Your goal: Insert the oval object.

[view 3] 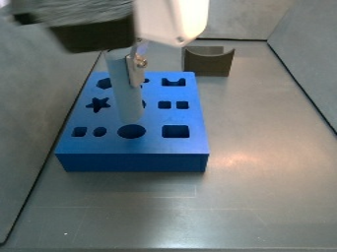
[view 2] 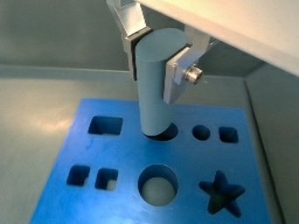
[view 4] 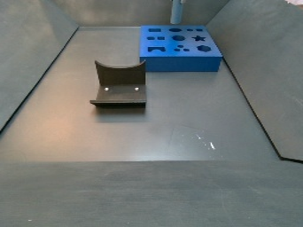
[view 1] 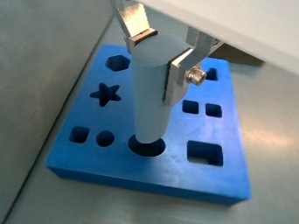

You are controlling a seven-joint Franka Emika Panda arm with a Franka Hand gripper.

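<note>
My gripper (view 1: 162, 57) is shut on the oval object (view 1: 152, 96), a smooth grey upright peg, with a finger on each side of its top. It shows the same way in the other wrist picture: gripper (view 2: 158, 54), peg (view 2: 158, 87). The peg stands over the blue board (view 1: 222, 175), its lower end at the mouth of an oval hole (view 1: 146, 146) in the board's front row. In a side view the peg (view 3: 128, 89) seems to end just above the board (view 3: 132, 148), behind that hole (view 3: 130, 130). How deep it sits I cannot tell.
The board has a star (view 1: 107, 94), a hexagon (view 1: 117, 63), several square holes and a large round hole (view 2: 158, 185). A brown block with a curved notch (view 3: 208, 59) stands behind the board, also seen in a side view (view 4: 119, 86). Grey walls surround the floor.
</note>
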